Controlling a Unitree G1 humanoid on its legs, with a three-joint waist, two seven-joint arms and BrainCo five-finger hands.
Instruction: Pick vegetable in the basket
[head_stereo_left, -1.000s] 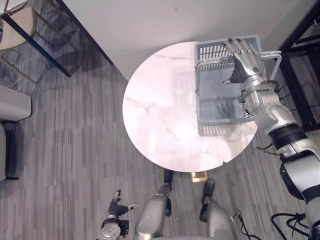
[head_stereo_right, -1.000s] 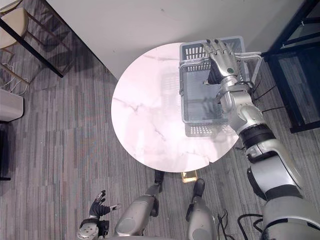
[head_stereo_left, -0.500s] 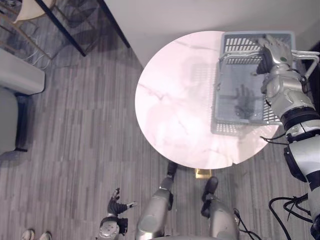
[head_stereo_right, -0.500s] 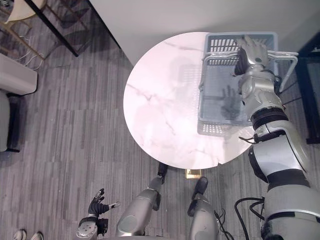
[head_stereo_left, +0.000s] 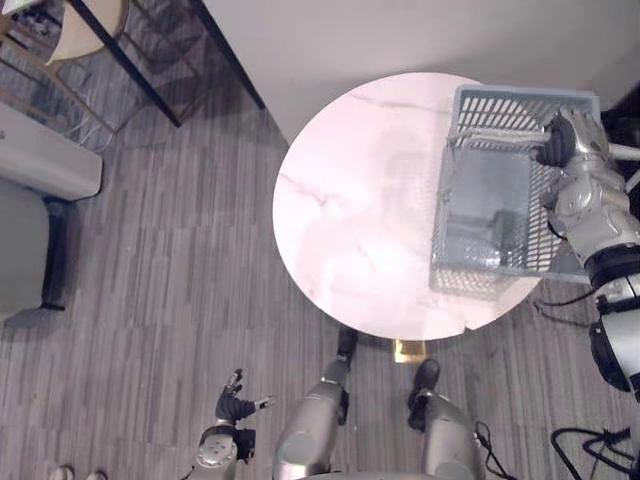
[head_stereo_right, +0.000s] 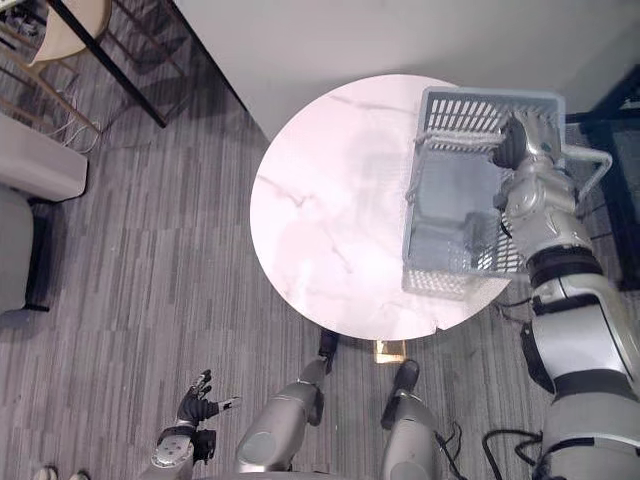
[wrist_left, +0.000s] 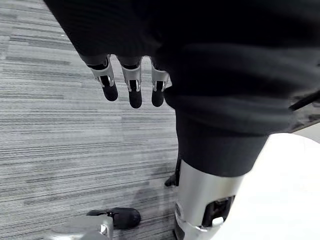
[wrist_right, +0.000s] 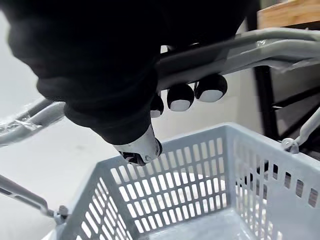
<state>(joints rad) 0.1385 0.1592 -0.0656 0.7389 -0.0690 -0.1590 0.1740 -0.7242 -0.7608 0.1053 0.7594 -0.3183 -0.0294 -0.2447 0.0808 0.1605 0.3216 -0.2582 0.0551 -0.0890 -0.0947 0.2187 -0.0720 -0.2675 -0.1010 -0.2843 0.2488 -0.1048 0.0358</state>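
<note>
- Far left: a tan-seated chair with a thin metal frame stands on the grey wood-grain plank floor, well away from the action.
- Near left, low by the floor: the left hand hangs idle. Its fingers are straight and loosely spread, and it holds nothing.
- Centre: the round white marble worktop has its pale veined top bare across the left half.
- Right side of the worktop: here is the grey slatted plastic basket, tilted, with its open top showing the grey bottom inside. I cannot tell whether its base touches the marble.
- Far right: the right hand is at the basket's far right corner. Its fingers are curled tight round the basket's grey metal wire handle, with the thumb tucked under.
</note>
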